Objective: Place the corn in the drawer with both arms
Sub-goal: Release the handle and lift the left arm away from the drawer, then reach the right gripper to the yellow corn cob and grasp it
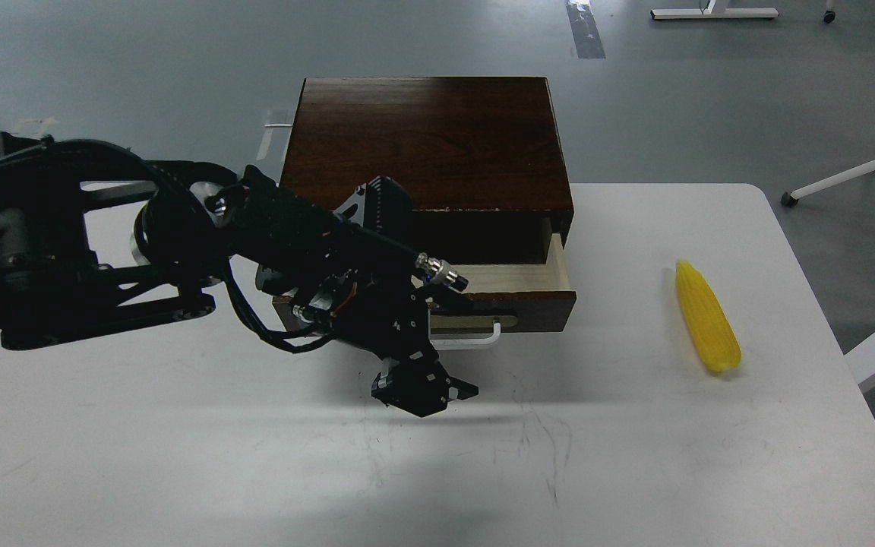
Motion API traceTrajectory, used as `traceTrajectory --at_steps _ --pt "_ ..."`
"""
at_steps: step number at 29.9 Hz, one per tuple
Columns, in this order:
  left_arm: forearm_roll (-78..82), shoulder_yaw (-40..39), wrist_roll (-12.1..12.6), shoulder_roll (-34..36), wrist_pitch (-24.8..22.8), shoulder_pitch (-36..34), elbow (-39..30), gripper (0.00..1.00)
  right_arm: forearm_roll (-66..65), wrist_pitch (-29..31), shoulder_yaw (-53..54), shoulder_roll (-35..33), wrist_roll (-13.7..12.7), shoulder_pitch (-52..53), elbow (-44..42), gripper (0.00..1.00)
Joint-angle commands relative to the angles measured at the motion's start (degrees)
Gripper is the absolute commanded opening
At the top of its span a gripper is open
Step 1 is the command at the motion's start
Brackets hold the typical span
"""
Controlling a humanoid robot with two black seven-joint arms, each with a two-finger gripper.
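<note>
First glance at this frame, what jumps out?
The black left arm fills the left half, its hand hanging well above the white table in front of the drawer. The drawer is pulled partly out of the dark wooden box at centre, pale inside showing and white handle facing the camera. The bright yellow corn lies alone on the table at the right, untouched.

A: Count on table [635, 471]?
B: One corn [706, 317], one drawer [517, 301] in one casing [422, 140].
A: Arms?
B: One arm [103, 251] visible, one gripper [424, 391]. One handle [475, 339].
</note>
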Motion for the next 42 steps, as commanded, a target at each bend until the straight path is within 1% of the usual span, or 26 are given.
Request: traceTrajectory --at_steps 1,3,4,6,7,9,10,12,13,15,16,17,18,20,22,24,26,28,30,32,34,36,37,40,42 --pt "-15.0 -8.3 0.0 3.7 0.0 0.0 2.1 0.98 -0.9 0.0 -2.4 -2.0 0.0 0.2 0.6 1.0" --pt "-29.8 -12.2 0.2 4.7 0.0 0.3 9.5 0.98 -3.4 0.0 -9.7 -4.0 0.1 0.6 0.6 1.0" --pt "-29.8 -12.2 0.2 4.7 0.0 0.3 9.5 0.98 -3.4 0.0 -9.8 -4.0 0.1 0.6 0.6 1.0" --pt "-44.0 -13.0 0.1 4.1 0.0 0.3 19.0 0.98 -7.3 0.0 -18.3 -4.9 0.6 4.9 0.3 1.0" --pt "-47.3 -13.0 0.2 3.8 0.0 0.3 21.4 0.98 -8.3 0.0 -20.4 -4.9 0.7 5.9 0.1 1.0" --pt "-59.1 -12.8 -0.1 2.3 0.0 1.2 29.3 0.98 -12.0 0.0 -27.3 -5.0 0.9 8.3 -0.1 1.0" --pt "-59.2 -12.8 -0.1 2.3 0.0 1.2 29.4 0.98 -12.1 0.0 -27.3 -5.0 0.9 8.3 -0.1 1.0" --pt "-69.5 -13.3 -0.5 1.2 0.0 3.1 34.9 0.98 -16.0 0.0 -32.8 -5.0 1.1 9.4 -0.1 1.0" --pt "-72.2 -13.4 -0.5 1.0 0.0 3.2 36.2 0.98 -17.2 0.0 -34.3 -5.0 1.1 9.4 -0.1 1.0" --pt "-83.0 -13.7 -0.5 -0.3 0.0 3.3 43.0 0.98 -24.0 0.0 -39.1 -5.0 1.2 10.7 0.0 1.0" --pt "-83.1 -13.7 -0.5 -0.3 0.0 3.3 43.1 0.98 -24.0 0.0 -39.1 -5.0 1.2 10.7 0.0 1.0" --pt "-88.1 -13.7 -0.5 -1.5 0.0 3.4 46.7 0.98 -28.4 0.0 -41.6 -4.8 1.2 11.6 0.2 1.0" --pt "-90.4 -13.7 -0.5 -2.1 0.0 3.5 48.6 0.98 -30.6 0.0 -42.8 -4.7 1.3 11.8 0.3 1.0" --pt "-98.9 -13.8 -0.5 -4.0 0.0 4.4 54.8 0.98 -38.2 0.0 -46.6 -4.4 3.0 12.4 0.6 1.0" --pt "-104.2 -15.1 -0.4 -4.9 0.0 5.5 57.7 0.98 -43.4 0.0 -49.2 -3.7 4.2 12.4 0.7 1.0" --pt "-107.1 -16.1 -0.3 -5.2 0.0 6.8 58.5 0.98 -47.2 0.0 -51.3 -2.9 5.4 12.4 1.0 1.0" --pt "-109.1 -18.6 -0.3 -5.3 0.0 9.7 58.6 0.98 -54.1 0.0 -55.4 -0.6 8.7 12.6 1.4 1.0" --pt "-109.1 -20.3 -0.2 -5.2 0.0 10.8 58.6 0.98 -58.5 0.0 -58.3 -0.1 9.9 12.8 3.5 1.0" --pt "-109.2 -21.1 -0.2 -4.9 0.0 11.3 58.6 0.98 -61.0 0.0 -60.0 -0.1 10.0 13.1 5.7 1.0" --pt "-109.4 -21.4 -0.2 -4.5 0.0 11.4 58.6 0.98 -65.5 0.0 -63.4 -0.5 9.9 12.9 10.9 1.0" --pt "-109.5 -21.4 -0.2 -4.4 0.0 11.4 58.7 0.98 -68.9 -0.1 -66.7 -0.9 9.9 12.5 14.3 1.0" --pt "-109.5 -21.4 -0.2 -4.4 0.0 11.4 58.7 0.98 -70.9 -2.9 -69.0 -1.0 9.8 12.1 15.8 1.0" --pt "-109.5 -21.5 -0.2 -4.3 0.0 11.4 58.7 0.98 -72.5 -5.6 -71.3 -0.8 9.8 11.6 16.8 1.0" --pt "-109.5 -21.5 -0.2 -4.0 0.0 11.4 58.7 0.98 -73.1 -10.9 -75.6 -0.4 9.7 9.6 17.4 1.0" --pt "-109.5 -21.5 -0.3 -3.7 0.0 11.5 58.7 0.98 -73.1 -12.3 -75.8 -0.4 9.6 9.0 17.4 1.0"
